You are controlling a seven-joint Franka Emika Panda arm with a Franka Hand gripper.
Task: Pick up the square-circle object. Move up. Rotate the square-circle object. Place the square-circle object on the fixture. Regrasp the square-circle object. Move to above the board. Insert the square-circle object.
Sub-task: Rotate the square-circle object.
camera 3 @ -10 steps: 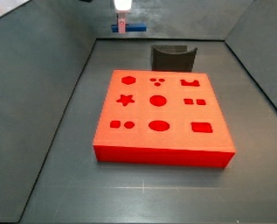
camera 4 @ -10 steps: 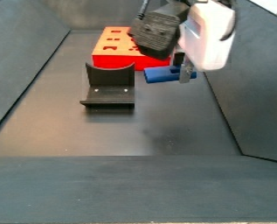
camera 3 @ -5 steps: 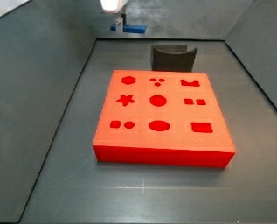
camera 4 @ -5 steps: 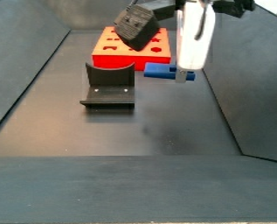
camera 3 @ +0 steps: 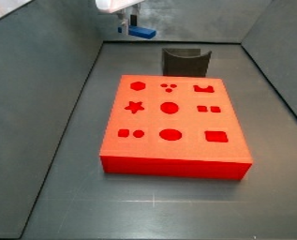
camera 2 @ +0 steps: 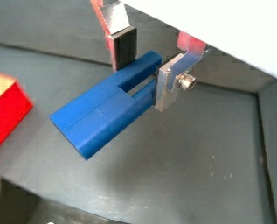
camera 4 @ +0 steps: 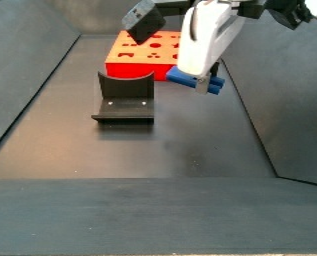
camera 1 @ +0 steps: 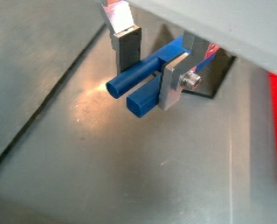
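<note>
The gripper (camera 1: 148,63) hung in the air above the dark floor, its two flat silver fingers (camera 2: 169,77) clamped on the square-circle object (camera 2: 107,113), a bright blue blocky peg. In both wrist views the peg jutted out sideways from between the fingers, its two leg-like ends pointing towards the camera in one and its solid end in the other. In a side view the peg (camera 4: 201,82) was held well clear of the floor, near the far end of the workspace. Below and beside it stood the fixture (camera 4: 123,97), a dark bracket on a base plate, apart from the peg. Beyond the fixture lay the board (camera 3: 170,122), a large flat red block with shaped holes in its top
</note>
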